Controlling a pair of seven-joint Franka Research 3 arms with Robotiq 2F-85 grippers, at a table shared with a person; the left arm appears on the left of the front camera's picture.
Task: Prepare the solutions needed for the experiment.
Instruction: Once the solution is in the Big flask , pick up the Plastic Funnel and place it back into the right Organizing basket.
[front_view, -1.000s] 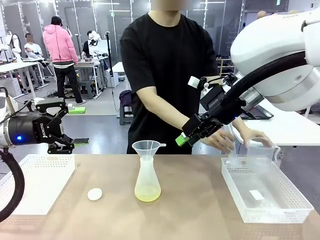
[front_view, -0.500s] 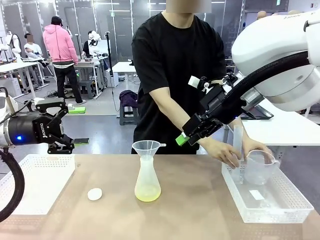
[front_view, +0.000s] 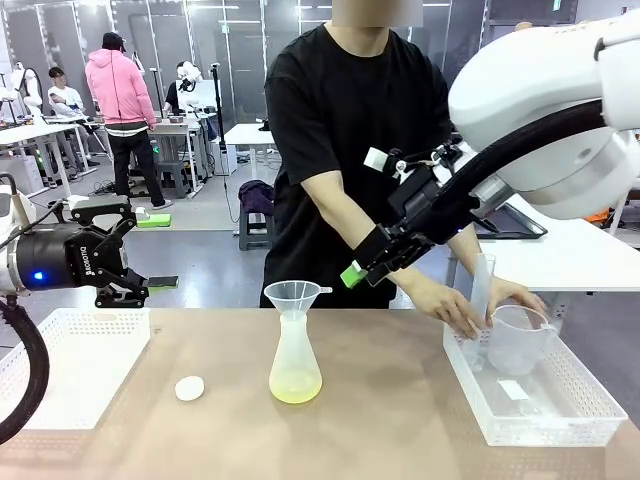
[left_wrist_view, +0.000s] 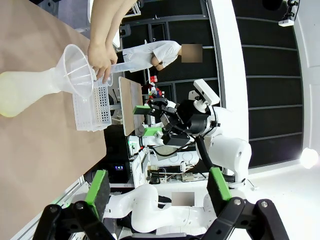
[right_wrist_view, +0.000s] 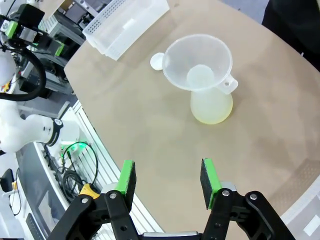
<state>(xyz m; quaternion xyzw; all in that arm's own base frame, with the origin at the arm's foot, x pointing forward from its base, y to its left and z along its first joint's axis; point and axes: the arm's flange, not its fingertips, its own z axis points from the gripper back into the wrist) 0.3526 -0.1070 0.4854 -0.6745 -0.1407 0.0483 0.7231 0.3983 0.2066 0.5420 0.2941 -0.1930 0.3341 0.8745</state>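
A frosted conical flask (front_view: 295, 355) with a white funnel (front_view: 296, 295) in its neck stands mid-table, with a shallow pale yellow-green solution (front_view: 295, 388) at its bottom. My right gripper (front_view: 356, 270) hangs open and empty above and to the right of the funnel. In the right wrist view the right gripper (right_wrist_view: 167, 179) looks down on the funnel (right_wrist_view: 198, 62) and solution (right_wrist_view: 212, 111). My left gripper (front_view: 133, 255) is open at the left, above a tray. Well beyond the open left gripper (left_wrist_view: 157, 185) fingers, the left wrist view, itself turned on its side, has the upright flask (left_wrist_view: 22, 90) at its upper left.
The person's hands (front_view: 455, 310) hold a clear jug (front_view: 520, 340) and a thin graduated cylinder (front_view: 480, 285) in the white tray (front_view: 560, 425) at the right. A second white tray (front_view: 60, 390) sits at the left. A white round cap (front_view: 189, 388) lies left of the flask.
The person has brought the jug and cylinder down into the right tray. My right gripper has drifted slightly left. The left arm has not moved.
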